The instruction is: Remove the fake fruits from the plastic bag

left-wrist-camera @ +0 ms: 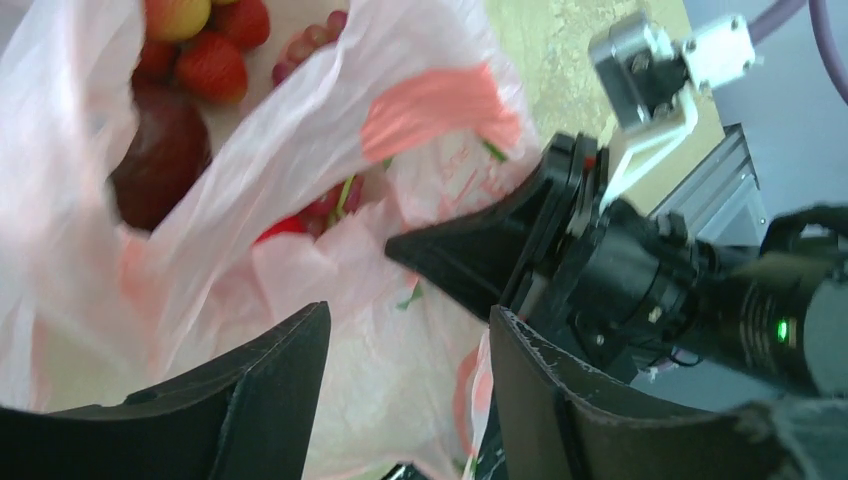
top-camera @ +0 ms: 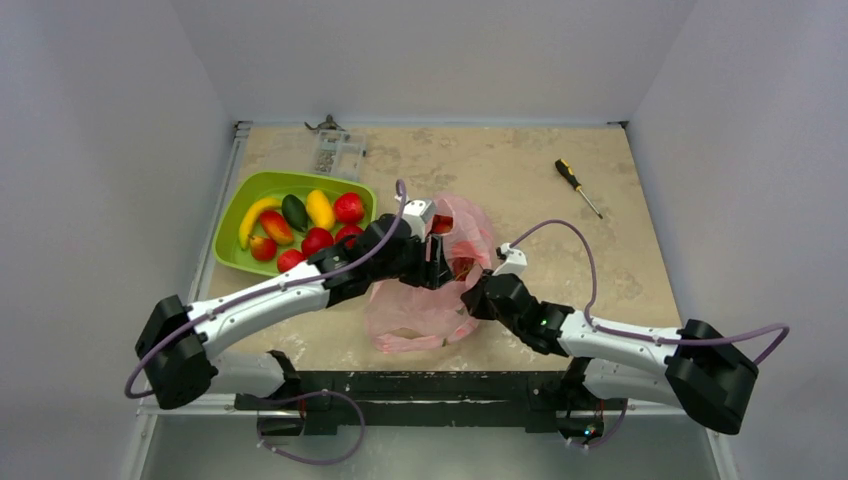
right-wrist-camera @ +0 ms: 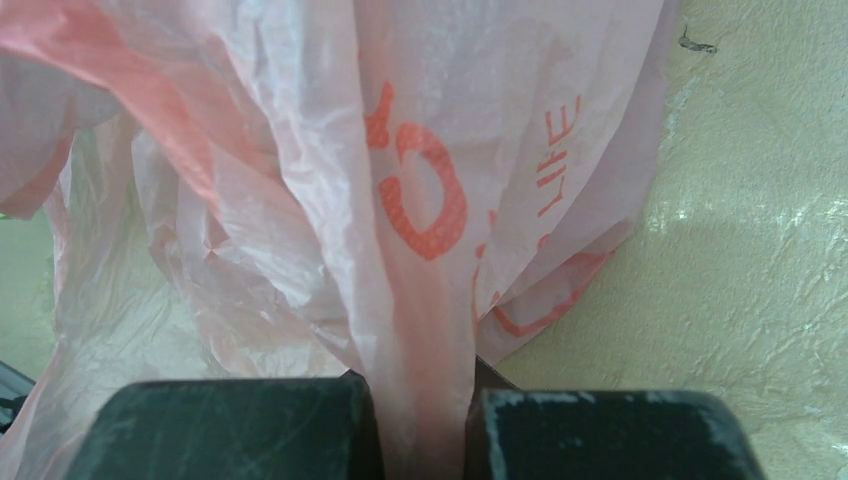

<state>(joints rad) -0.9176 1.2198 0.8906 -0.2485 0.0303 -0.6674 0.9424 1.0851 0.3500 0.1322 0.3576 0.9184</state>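
The pink plastic bag [top-camera: 420, 312] lies at mid table, its mouth facing the near side. My left gripper [top-camera: 440, 262] is open at the bag's mouth, its fingers [left-wrist-camera: 270, 390] straddling loose bag film [left-wrist-camera: 330, 150] without gripping it. Inside the bag I see strawberries [left-wrist-camera: 210, 65], a dark red round fruit [left-wrist-camera: 160, 155] and grapes [left-wrist-camera: 310, 40]. My right gripper [top-camera: 478, 290] is shut on a bunched fold of the bag [right-wrist-camera: 430, 330] at its right side; it also shows in the left wrist view [left-wrist-camera: 470, 250]. Several fruits, among them a banana [top-camera: 255, 218], lie in the tray.
The lime-green tray [top-camera: 235, 200] stands at the left, just beyond my left arm. A screwdriver [top-camera: 578, 187] lies at the far right. A clear plastic piece [top-camera: 335, 150] sits at the far edge behind the tray.
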